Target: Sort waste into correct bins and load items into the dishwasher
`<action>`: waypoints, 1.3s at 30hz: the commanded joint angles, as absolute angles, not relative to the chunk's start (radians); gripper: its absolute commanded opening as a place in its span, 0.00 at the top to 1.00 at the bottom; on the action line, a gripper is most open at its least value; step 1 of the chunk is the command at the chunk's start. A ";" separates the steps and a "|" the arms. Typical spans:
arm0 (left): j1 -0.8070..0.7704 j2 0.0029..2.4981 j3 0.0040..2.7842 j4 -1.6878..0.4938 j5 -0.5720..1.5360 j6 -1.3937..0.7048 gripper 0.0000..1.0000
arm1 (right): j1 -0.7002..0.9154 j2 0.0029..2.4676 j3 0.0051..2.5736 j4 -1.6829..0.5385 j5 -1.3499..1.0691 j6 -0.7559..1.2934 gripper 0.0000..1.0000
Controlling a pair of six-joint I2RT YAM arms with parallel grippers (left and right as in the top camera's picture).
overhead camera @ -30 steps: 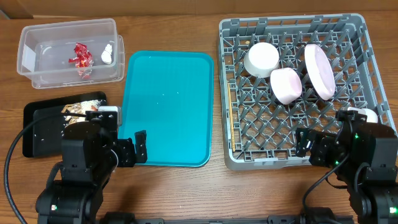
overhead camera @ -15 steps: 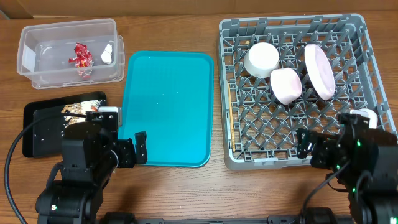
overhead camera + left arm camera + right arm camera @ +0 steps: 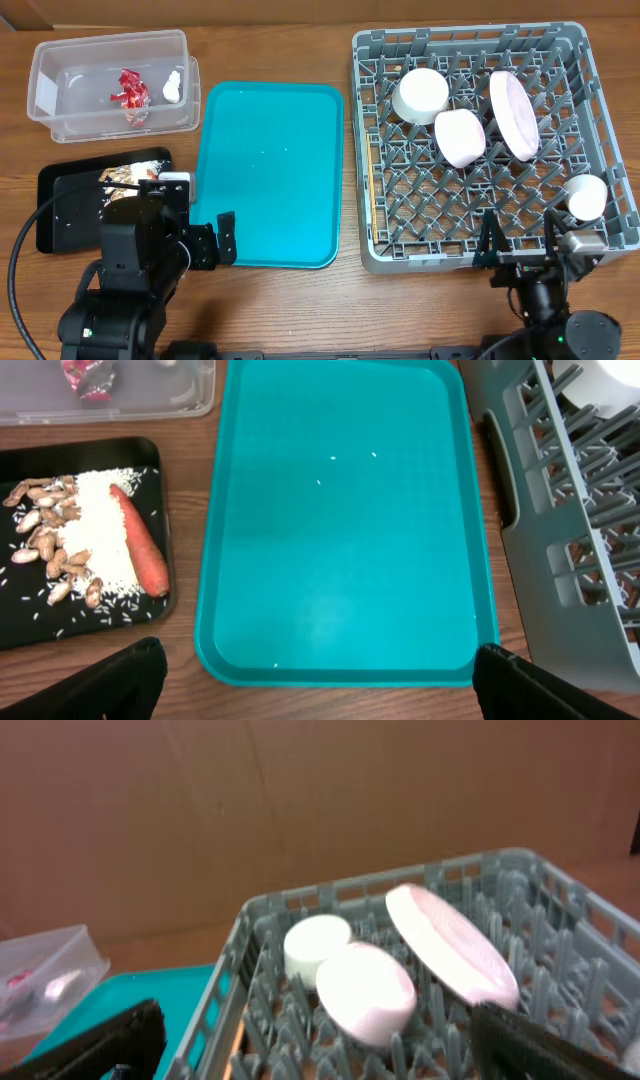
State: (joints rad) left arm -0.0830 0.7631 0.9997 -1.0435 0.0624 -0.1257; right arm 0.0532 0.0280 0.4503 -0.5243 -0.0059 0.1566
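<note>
The left gripper (image 3: 212, 241) hangs high over the near edge of the teal tray (image 3: 268, 150), its jaws spread wide with nothing between them. The right gripper (image 3: 520, 245) sits at the near edge of the grey dish rack (image 3: 460, 38), jaws equally wide and empty (its wrist camera looks across the rack toward a cardboard wall).

Inside the rack, 2 white bowls lean on their sides close together, the far bowl (image 3: 420, 93) and the near bowl (image 3: 460, 137). The white plate (image 3: 513, 114) stands tilted on edge just to their right. The small white cup (image 3: 585, 196) sits near the right wall. A thin wooden line along the rack's left wall may be the chopsticks (image 3: 371, 190), though it is too slim to be sure.

The clear tub (image 3: 110, 42) at the far left holds the red wrapper (image 3: 131, 92) and the white wrapper (image 3: 172, 88). On the near side of it, the black tray (image 3: 60, 215) carries the carrot (image 3: 140, 545), lying across a patch of rice grains (image 3: 95, 525), with the nut shells (image 3: 45, 530) scattered just to its left.
</note>
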 commanded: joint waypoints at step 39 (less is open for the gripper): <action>-0.078 0.758 0.993 -1.043 0.050 -0.138 0.00 | 0.044 0.003 0.008 -0.079 -0.062 -0.019 0.00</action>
